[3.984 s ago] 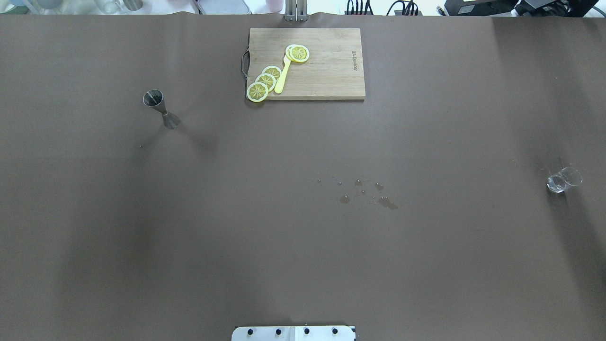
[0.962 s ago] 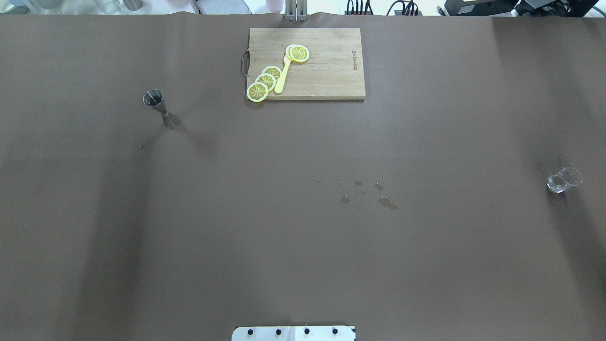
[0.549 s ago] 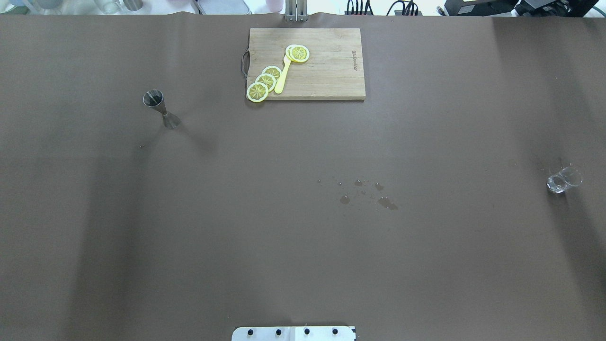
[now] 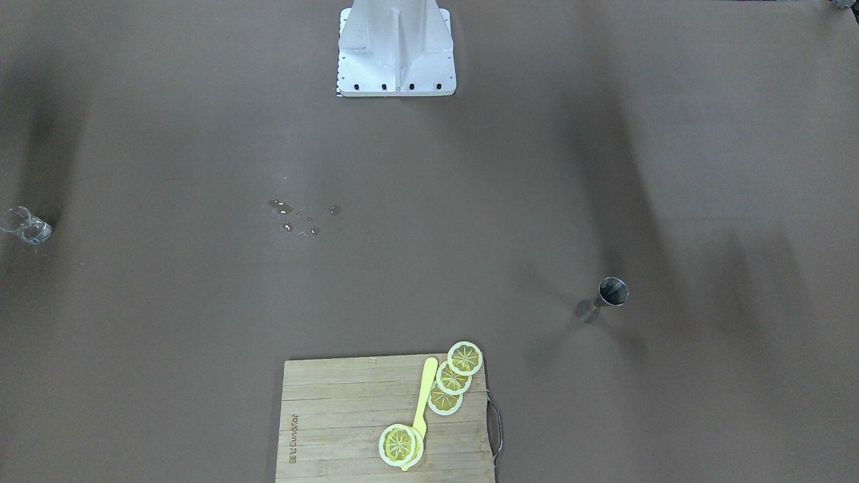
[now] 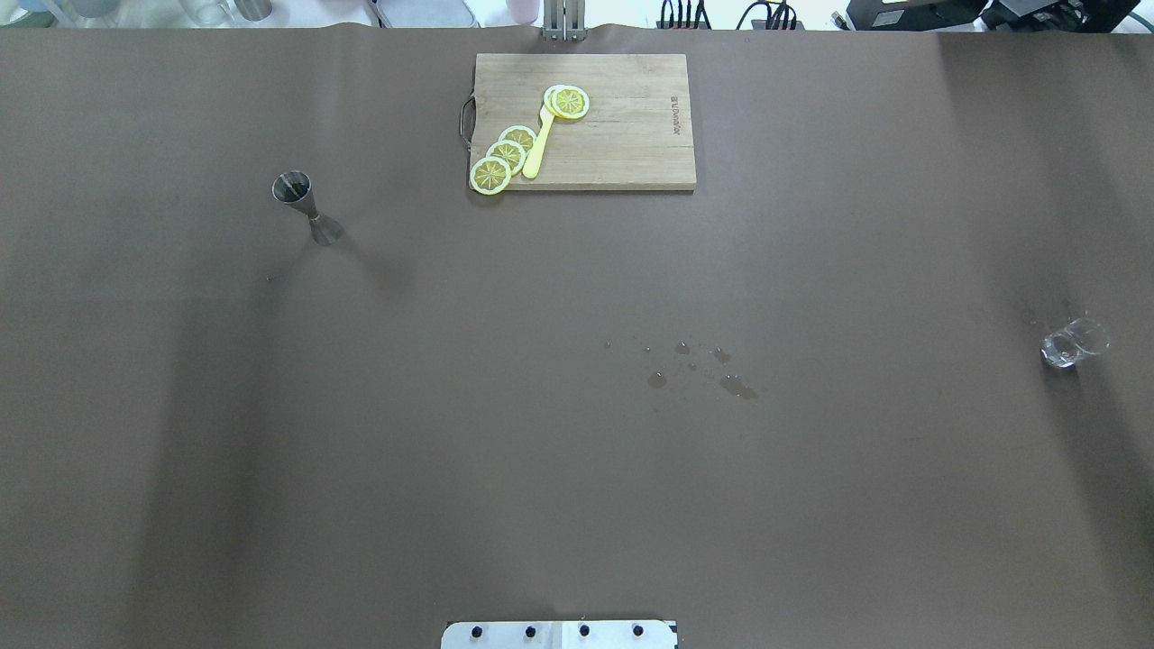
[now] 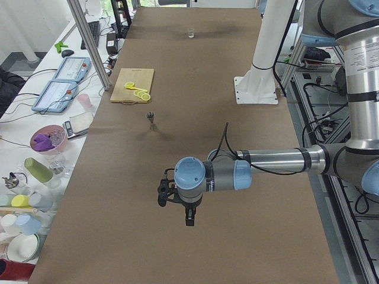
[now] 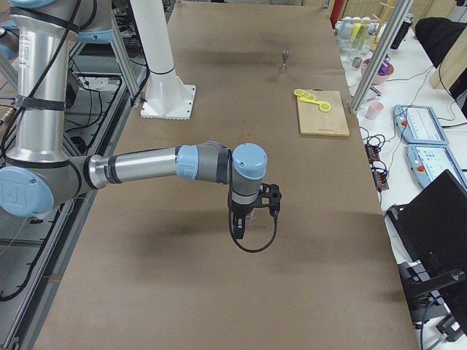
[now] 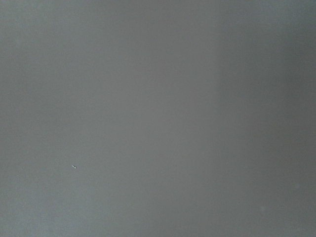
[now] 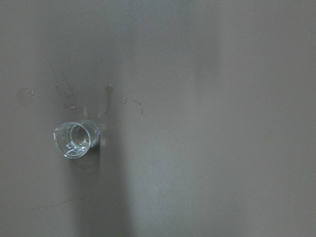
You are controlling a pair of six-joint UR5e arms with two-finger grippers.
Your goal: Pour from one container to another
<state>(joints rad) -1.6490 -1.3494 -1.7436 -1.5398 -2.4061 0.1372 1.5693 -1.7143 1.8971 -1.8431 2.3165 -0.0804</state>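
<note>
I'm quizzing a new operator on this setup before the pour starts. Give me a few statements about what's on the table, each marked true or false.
1. The steel hourglass-shaped jigger stands upright on the brown table. True.
2. The small clear glass sits on the wooden cutting board. False: it stands on the bare table, far off toward the robot's right end.
3. Several yellow lemon slices lie on the wooden cutting board. True.
4. The middle of the brown table is dry. False: drops of liquid are scattered there.
5. The right wrist view shows the steel hourglass-shaped jigger. False: it shows the small clear glass.
</note>
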